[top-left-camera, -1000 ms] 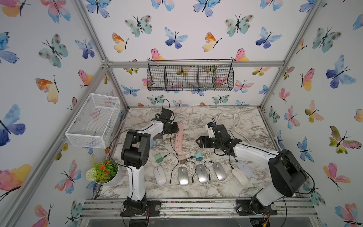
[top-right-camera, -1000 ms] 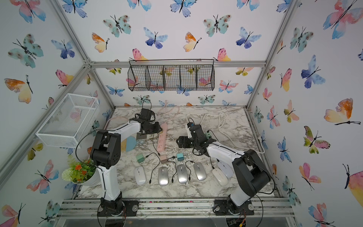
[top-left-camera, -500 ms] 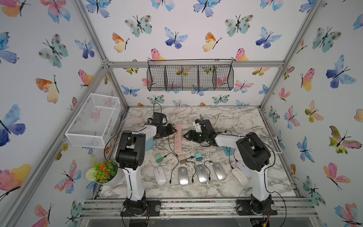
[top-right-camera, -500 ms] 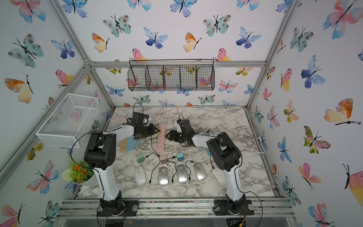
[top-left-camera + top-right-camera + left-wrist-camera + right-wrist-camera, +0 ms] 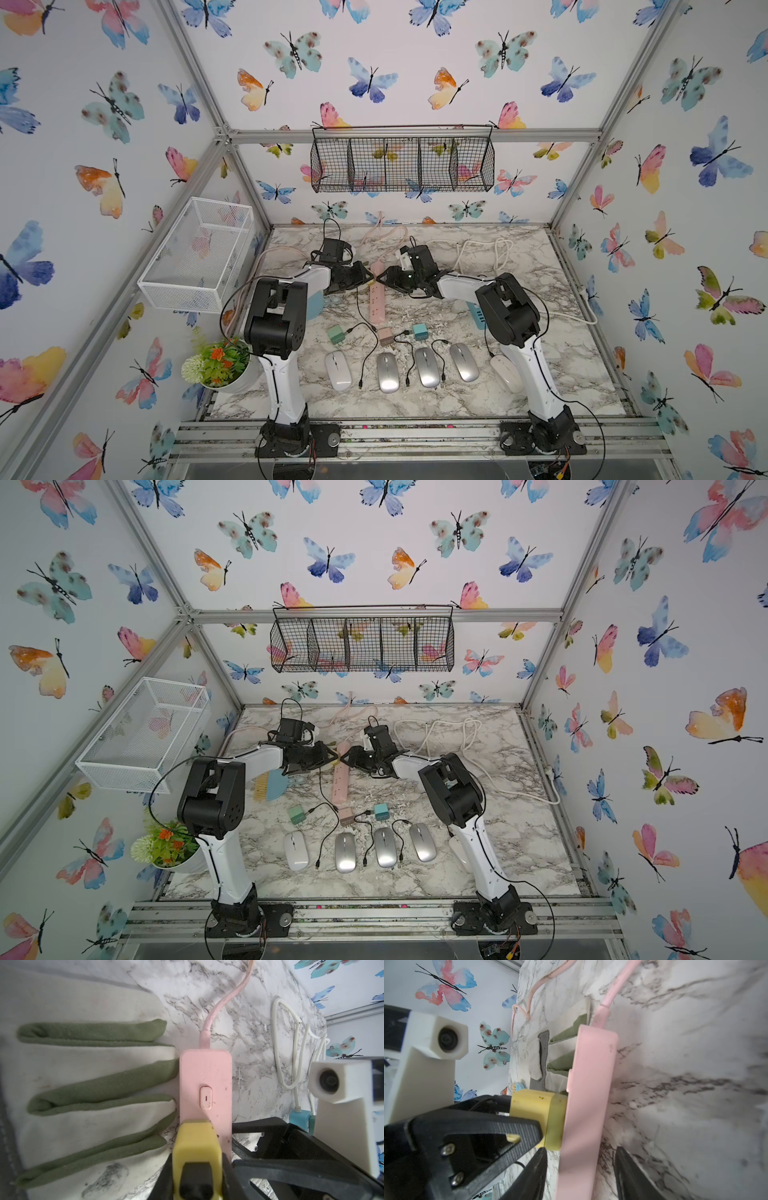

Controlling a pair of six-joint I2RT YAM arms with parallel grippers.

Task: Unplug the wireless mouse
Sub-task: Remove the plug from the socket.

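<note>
Both arms reach to the far end of the pink power strip (image 5: 375, 303), which lies flat mid-way across the marble counter (image 5: 478, 399). The left end effector (image 5: 197, 1169) is clamped on the yellow charger (image 5: 196, 1142), a black finger on each side. The charger sits plugged into the strip, right next to its switch (image 5: 205, 1098). The right end effector (image 5: 579, 1169) straddles the strip just beside the charger. Its jaws are parted, and a sliver of counter shows between each finger and the strip's edge. The wireless mice lie in a row near the counter's front edge, well apart from both end effectors: a white mouse (image 5: 338, 370), three silver mice (image 5: 427, 368), and a second white mouse (image 5: 505, 370) half hidden behind the right arm.
</note>
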